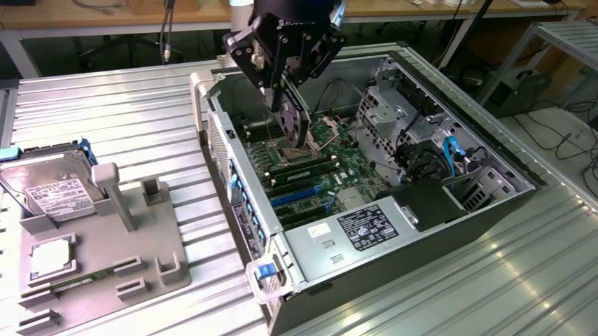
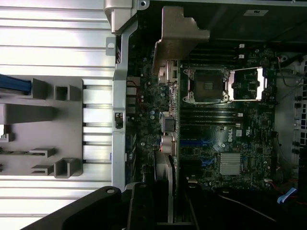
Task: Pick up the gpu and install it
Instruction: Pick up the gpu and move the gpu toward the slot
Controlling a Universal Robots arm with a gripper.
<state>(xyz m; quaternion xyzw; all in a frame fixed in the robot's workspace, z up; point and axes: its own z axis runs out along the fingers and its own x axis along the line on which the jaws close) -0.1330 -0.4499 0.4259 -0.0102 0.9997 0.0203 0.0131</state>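
My gripper (image 1: 283, 78) hangs over the open computer case (image 1: 486, 150), shut on the top edge of the gpu (image 1: 291, 122). The card with its black fan hangs upright, on edge, just above the motherboard (image 1: 327, 175), near the open CPU socket (image 1: 297, 150). In the wrist view I look down the gpu (image 2: 170, 124) edge-on, with its silvery end bracket (image 2: 178, 36) toward the case's back wall. My gripper (image 2: 165, 203) frames it. The blue expansion slots (image 2: 197, 143) lie beside the card's lower edge, and the same slots (image 1: 301, 193) sit toward the case's near end.
A grey parts fixture (image 1: 140, 252) at the exterior view's left holds a silver hard drive (image 1: 52, 185) and a square CPU chip (image 1: 52, 255). Inside the case are a heatsink (image 2: 229, 164), drive cages (image 1: 393, 105) and blue cables (image 1: 453, 154). The table (image 1: 122, 119) is ribbed metal.
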